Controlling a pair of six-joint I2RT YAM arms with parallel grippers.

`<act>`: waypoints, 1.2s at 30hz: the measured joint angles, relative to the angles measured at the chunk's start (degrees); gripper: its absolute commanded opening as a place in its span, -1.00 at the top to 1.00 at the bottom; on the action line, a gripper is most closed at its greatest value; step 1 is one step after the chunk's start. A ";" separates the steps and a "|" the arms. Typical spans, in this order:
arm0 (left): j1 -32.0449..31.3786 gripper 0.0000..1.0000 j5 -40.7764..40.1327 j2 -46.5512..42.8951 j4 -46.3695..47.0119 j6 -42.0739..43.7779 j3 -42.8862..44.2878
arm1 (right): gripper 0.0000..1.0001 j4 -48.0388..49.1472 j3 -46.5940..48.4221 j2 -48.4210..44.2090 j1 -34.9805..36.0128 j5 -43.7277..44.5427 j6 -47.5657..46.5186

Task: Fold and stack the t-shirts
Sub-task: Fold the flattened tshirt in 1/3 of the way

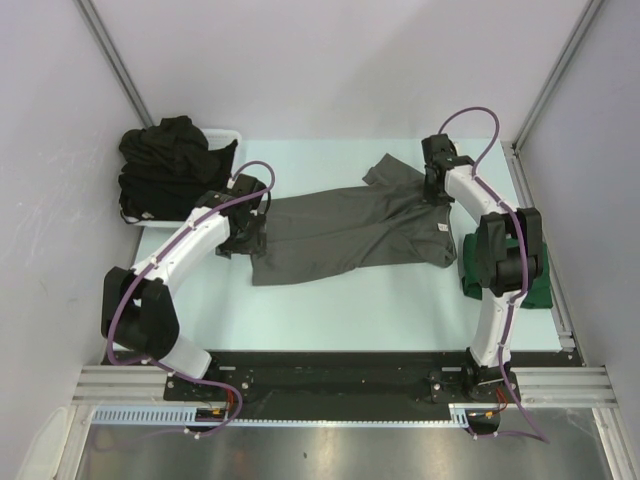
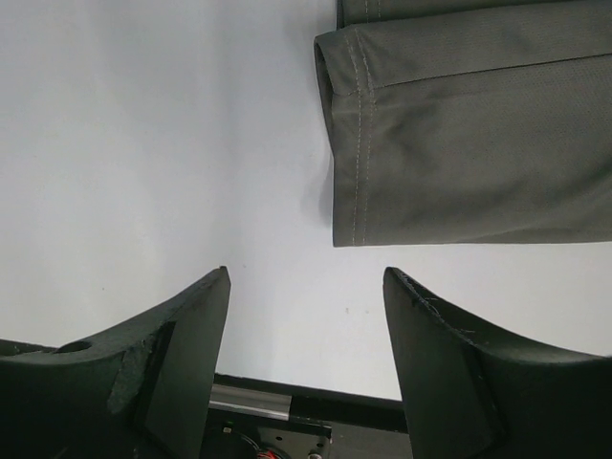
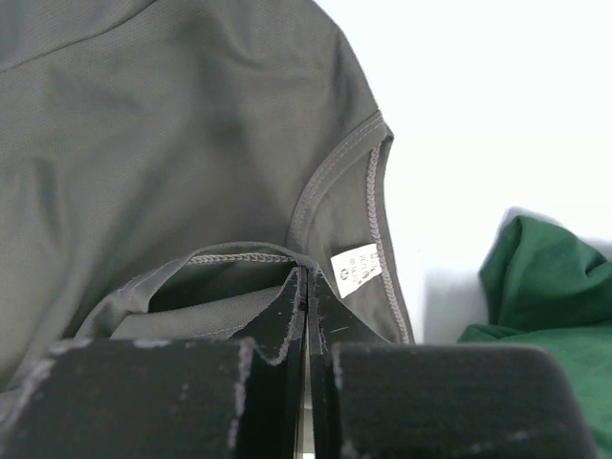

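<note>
While the charcoal grey t-shirt (image 1: 350, 235) lies spread flat across the middle of the overhead view on the pale table (image 1: 330, 300), the two arms reach in from the bottom edge of the frame to its two ends. The left gripper (image 1: 245, 235) sits at the shirt's left end, left of centre in the frame. In the left wrist view, this gripper (image 2: 306, 277) has its jaws spread wide over bare table with nothing between them. The shirt's double-stitched hem (image 2: 356, 143) fills the upper right of that view, just beyond the fingertips and not touching them. The right gripper (image 1: 437, 185) sits at the shirt's upper right end, in the upper right of the overhead frame. In the right wrist view, that gripper (image 3: 306, 277) has its jaws pressed together at lower centre, and they pinch a stitched edge of the grey shirt that rises in a small fold at their tips. A white neck label (image 3: 356, 270) lies just to the right of the tips. A dark green t-shirt (image 1: 540, 285) lies bunched at the right edge of the overhead frame, partly behind the right arm. Black t-shirts (image 1: 165, 165) are heaped in a white basket (image 1: 228, 134) at upper left.
</note>
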 measured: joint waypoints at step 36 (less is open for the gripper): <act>-1.75 -0.29 0.92 1.73 -0.04 -0.39 0.46 | -0.11 -1.22 4.55 4.52 -4.13 0.83 -2.19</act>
